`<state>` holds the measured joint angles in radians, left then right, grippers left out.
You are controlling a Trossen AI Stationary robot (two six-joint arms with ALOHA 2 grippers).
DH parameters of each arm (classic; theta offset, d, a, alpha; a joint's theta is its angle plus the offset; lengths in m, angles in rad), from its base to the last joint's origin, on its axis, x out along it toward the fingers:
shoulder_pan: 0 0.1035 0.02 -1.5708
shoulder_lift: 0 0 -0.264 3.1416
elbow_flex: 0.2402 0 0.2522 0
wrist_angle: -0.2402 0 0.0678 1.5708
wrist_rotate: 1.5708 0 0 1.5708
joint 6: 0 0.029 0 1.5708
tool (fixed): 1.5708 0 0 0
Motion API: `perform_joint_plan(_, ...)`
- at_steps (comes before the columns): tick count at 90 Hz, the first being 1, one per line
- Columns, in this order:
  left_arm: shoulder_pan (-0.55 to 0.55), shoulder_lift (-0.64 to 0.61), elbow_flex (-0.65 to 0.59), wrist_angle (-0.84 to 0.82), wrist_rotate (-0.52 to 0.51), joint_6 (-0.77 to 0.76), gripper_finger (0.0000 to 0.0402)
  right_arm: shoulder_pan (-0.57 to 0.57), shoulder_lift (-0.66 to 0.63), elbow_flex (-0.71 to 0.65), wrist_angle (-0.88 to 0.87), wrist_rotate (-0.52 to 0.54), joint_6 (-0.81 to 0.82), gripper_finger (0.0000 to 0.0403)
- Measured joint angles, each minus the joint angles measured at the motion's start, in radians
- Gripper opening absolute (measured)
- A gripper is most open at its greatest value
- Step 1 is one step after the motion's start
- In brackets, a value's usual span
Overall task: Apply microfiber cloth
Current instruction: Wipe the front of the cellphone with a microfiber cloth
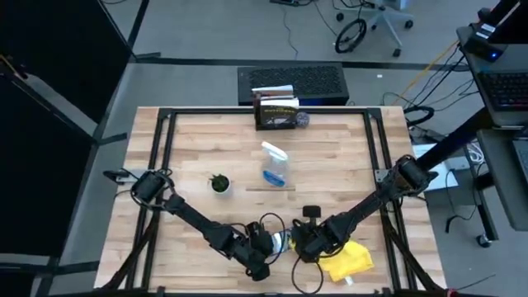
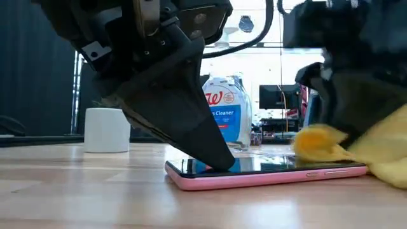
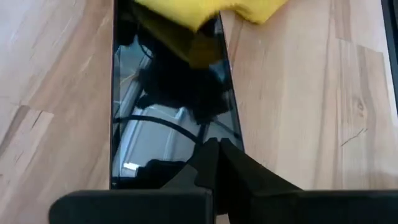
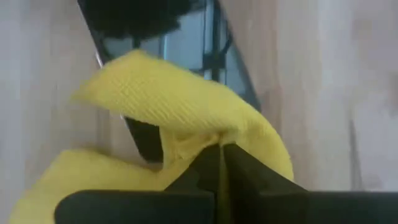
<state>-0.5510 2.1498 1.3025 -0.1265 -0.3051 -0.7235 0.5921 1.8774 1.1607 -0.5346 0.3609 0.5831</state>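
A black smartphone [image 2: 267, 166] in a pink case lies flat on the wooden table near its front edge. The yellow microfiber cloth [image 1: 347, 259] lies with one bunched part over the phone's right end [image 2: 316, 144] and the rest on the table to the right. My left gripper [image 3: 217, 147] is shut, with its tips down on the phone's left part. My right gripper [image 4: 221, 151] is shut on the cloth just above the phone's right end. My left gripper presses its shut fingertips [image 2: 218, 160] down on the phone's screen [image 3: 184, 132], near the phone's left end. The fingers come slanting down from the left. The phone stays flat on the table. My right gripper pinches a raised fold of the cloth [image 4: 208, 138] between its two fingers; how many layers, I cannot tell. A bulge of the cloth [image 4: 168, 93] lies on the phone's screen beyond the fingers. The rest trails slack onto the table [image 2: 388, 162].
Behind the phone stand a clear spray bottle of blue liquid [image 1: 275, 165] and a small white pot with a plant [image 1: 219, 183]. A black box [image 1: 276, 111] sits at the far edge. Loose black cables [image 1: 272, 224] lie between the arms, and a metal frame [image 1: 165, 124] borders the table.
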Motion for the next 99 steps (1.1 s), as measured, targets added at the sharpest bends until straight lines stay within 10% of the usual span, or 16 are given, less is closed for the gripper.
perform_joint_plan(40, 0.000, 0.000, 0.000, 0.001, 0.003, 0.012, 0.0000, -0.001, 0.030, -0.013, 0.214, 0.042, 0.015, 0.0008)
perform_joint_plan(77, -0.021, -0.061, -0.006, -0.040, -0.069, 0.092, 0.0000, 0.012, 0.010, -0.015, -0.673, 0.058, 0.599, 0.0171)
perform_joint_plan(99, -0.026, -0.064, -0.006, -0.060, -0.086, 0.110, 0.0000, 0.083, -0.024, -0.014, -0.575, 0.145, 0.654, 0.0221)
